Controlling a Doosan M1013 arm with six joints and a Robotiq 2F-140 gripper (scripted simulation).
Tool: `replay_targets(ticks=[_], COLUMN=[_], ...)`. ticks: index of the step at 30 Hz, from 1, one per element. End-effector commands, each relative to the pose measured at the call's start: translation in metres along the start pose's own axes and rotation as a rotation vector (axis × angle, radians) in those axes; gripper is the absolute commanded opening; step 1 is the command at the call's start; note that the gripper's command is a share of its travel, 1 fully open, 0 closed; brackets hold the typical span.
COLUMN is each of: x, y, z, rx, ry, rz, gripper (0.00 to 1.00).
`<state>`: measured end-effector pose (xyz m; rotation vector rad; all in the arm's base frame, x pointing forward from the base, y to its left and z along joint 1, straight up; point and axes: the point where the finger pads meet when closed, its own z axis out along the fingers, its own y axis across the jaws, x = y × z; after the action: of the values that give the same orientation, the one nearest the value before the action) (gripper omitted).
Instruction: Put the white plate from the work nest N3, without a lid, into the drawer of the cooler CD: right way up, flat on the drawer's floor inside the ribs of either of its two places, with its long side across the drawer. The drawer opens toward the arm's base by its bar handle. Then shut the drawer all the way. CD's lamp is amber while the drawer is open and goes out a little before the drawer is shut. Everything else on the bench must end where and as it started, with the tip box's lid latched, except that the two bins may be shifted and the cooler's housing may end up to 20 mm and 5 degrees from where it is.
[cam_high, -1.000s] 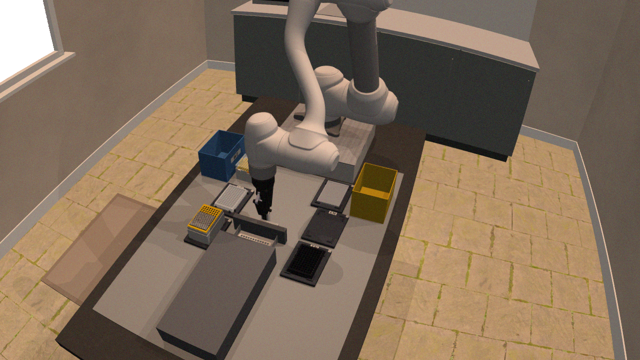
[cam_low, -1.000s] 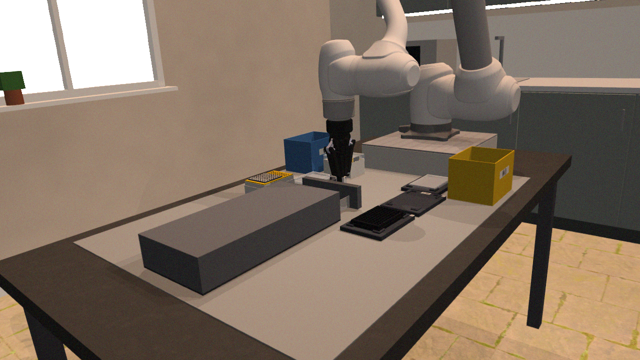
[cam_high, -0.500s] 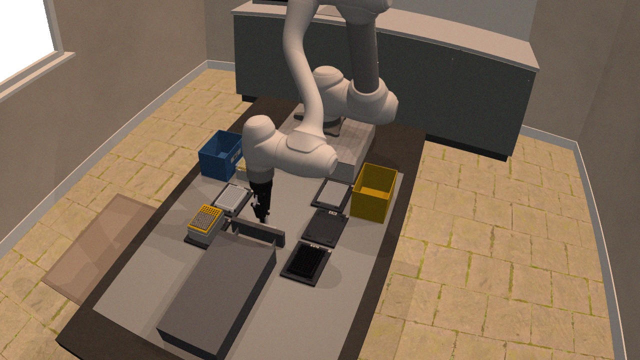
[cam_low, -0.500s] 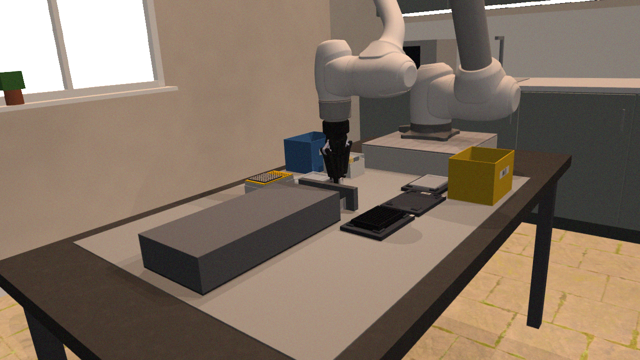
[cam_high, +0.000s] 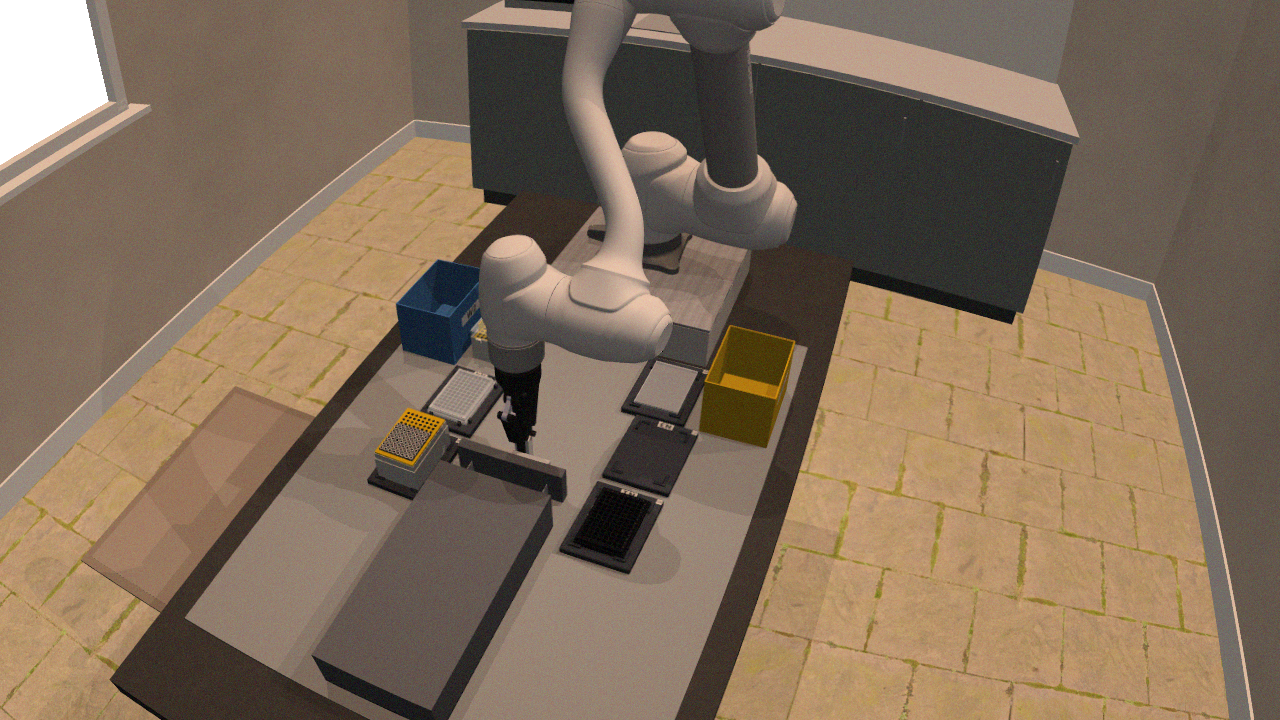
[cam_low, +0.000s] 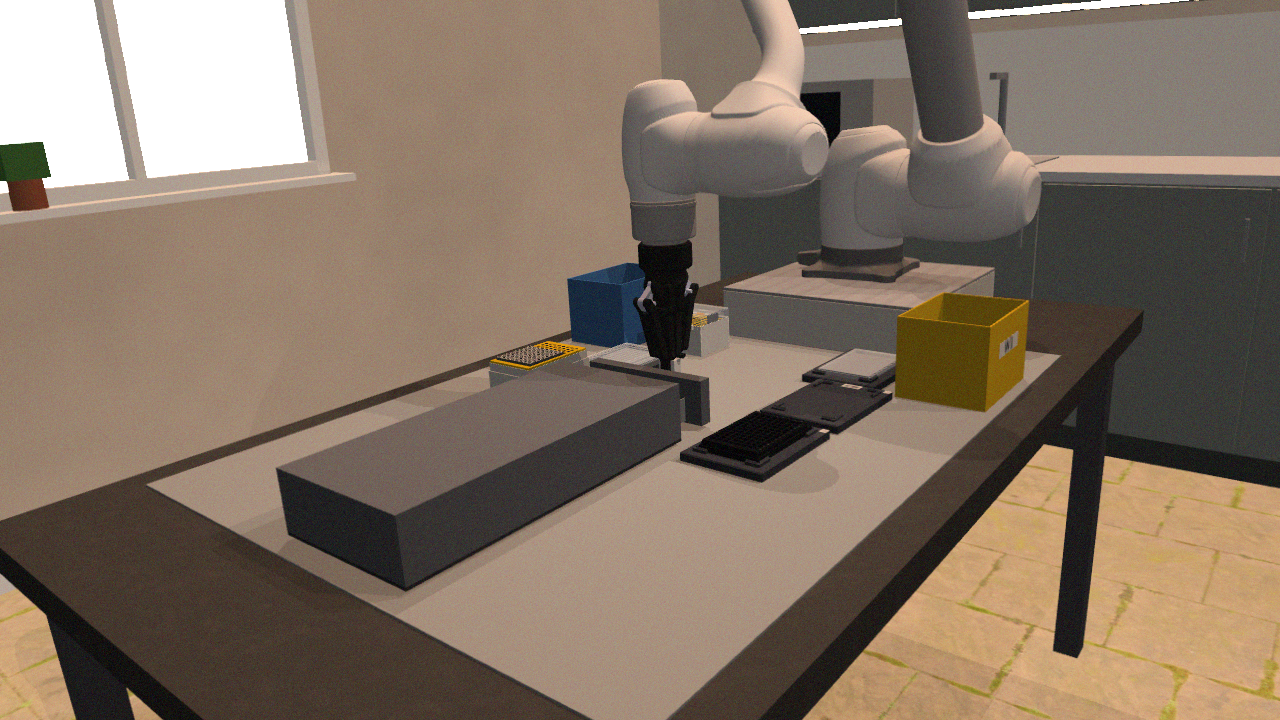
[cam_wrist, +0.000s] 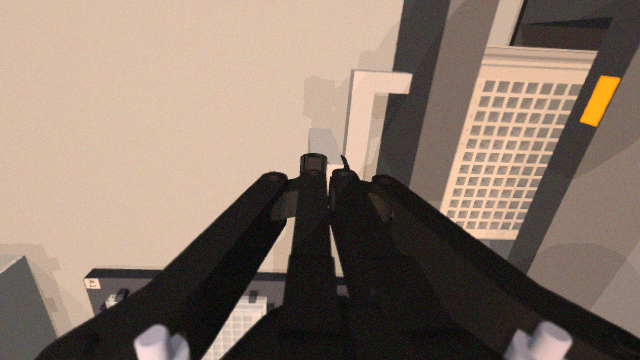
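Observation:
The grey cooler CD (cam_high: 438, 582) lies along the front left of the mat. Its drawer front (cam_high: 512, 465) stands a short way out from the housing. In the wrist view a white well plate (cam_wrist: 510, 145) lies flat in the open drawer, between the dark drawer front (cam_wrist: 415, 100) and the housing face, where the lamp (cam_wrist: 600, 100) glows amber. The pale bar handle (cam_wrist: 370, 105) sticks out from the drawer front. My gripper (cam_high: 523, 445) points down, shut and empty, its tips (cam_wrist: 322, 165) at the handle on the base side of the drawer front; it also shows in the exterior view (cam_low: 666, 362).
A yellow-topped tip box (cam_high: 409, 443) and another white plate on a nest (cam_high: 462, 394) stand left of the gripper. Right of it are a lidded plate (cam_high: 664, 385), an empty black nest (cam_high: 650, 452), a black plate (cam_high: 613, 522), and a yellow bin (cam_high: 748, 385). A blue bin (cam_high: 438, 308) stands behind.

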<state>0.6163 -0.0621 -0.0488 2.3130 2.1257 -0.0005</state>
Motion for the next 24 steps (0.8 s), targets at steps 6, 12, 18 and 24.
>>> replay_targets(ticks=[6,12,18,24], x=[0.0,0.0,0.0,0.0], y=[0.011,0.016,0.024,0.031], z=[0.0,0.0,0.0,0.0], rx=[0.0,0.0,0.0,0.0], ry=[0.0,0.0,0.0,0.0], rz=[0.0,0.0,0.0,0.0], gripper=[0.0,0.0,0.0,0.0])
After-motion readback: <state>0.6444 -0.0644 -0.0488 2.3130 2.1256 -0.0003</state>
